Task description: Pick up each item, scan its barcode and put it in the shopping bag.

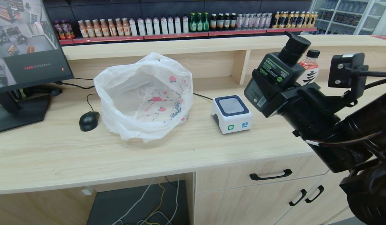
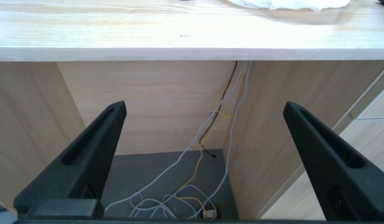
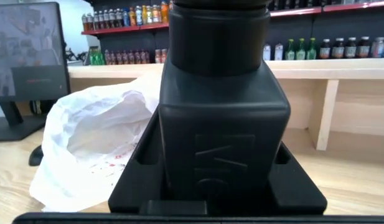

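Note:
My right gripper [image 1: 269,93] is shut on a black bottle [image 1: 274,73] with a black cap and a green label. It holds the bottle tilted in the air, just right of and above the white barcode scanner [image 1: 231,114] on the wooden counter [image 1: 86,153]. A barcode sticker on the bottle's lower side faces toward the scanner. In the right wrist view the bottle [image 3: 220,106] sits between the fingers [image 3: 135,180]. The white shopping bag [image 1: 146,97] stands open left of the scanner. My left gripper [image 2: 204,155] is open in front of the counter edge, facing the cables underneath.
A clear bottle with a black cap [image 1: 309,68] stands on the counter behind the held bottle. A black mouse [image 1: 88,120] and a monitor [image 1: 24,47] are left of the bag. A raised shelf ledge [image 1: 180,47] runs along the back. Drawers [image 1: 271,175] lie below.

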Tool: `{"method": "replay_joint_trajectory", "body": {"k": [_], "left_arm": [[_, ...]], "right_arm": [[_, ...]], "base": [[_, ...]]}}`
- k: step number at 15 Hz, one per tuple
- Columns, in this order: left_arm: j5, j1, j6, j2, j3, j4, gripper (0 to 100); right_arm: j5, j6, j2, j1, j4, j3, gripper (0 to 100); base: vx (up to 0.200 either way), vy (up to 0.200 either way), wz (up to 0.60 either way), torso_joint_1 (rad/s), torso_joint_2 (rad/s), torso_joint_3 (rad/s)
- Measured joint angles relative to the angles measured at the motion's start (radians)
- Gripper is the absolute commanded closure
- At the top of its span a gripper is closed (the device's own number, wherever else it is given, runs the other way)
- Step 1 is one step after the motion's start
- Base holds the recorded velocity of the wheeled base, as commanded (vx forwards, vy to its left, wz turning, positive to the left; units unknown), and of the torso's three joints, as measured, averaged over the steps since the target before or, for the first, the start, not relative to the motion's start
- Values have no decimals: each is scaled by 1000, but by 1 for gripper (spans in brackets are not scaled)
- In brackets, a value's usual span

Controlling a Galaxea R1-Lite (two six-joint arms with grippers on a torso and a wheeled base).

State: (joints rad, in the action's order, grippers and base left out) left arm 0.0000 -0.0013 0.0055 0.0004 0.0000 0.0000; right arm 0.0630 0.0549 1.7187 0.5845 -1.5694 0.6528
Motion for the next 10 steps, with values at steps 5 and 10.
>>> {"method": "replay_joint_trajectory", "body": {"k": [5, 10], "left_arm": [[0, -1, 6, 0, 0, 0, 0], [0, 0, 3, 0, 0, 0, 0]], "right_arm": [[46, -73, -11, -18, 0, 4, 100], [46, -88, 20, -15, 0, 34, 100]], "base": [[0, 0, 0, 0, 0, 0], [0, 0, 0, 0, 0, 0]]}}
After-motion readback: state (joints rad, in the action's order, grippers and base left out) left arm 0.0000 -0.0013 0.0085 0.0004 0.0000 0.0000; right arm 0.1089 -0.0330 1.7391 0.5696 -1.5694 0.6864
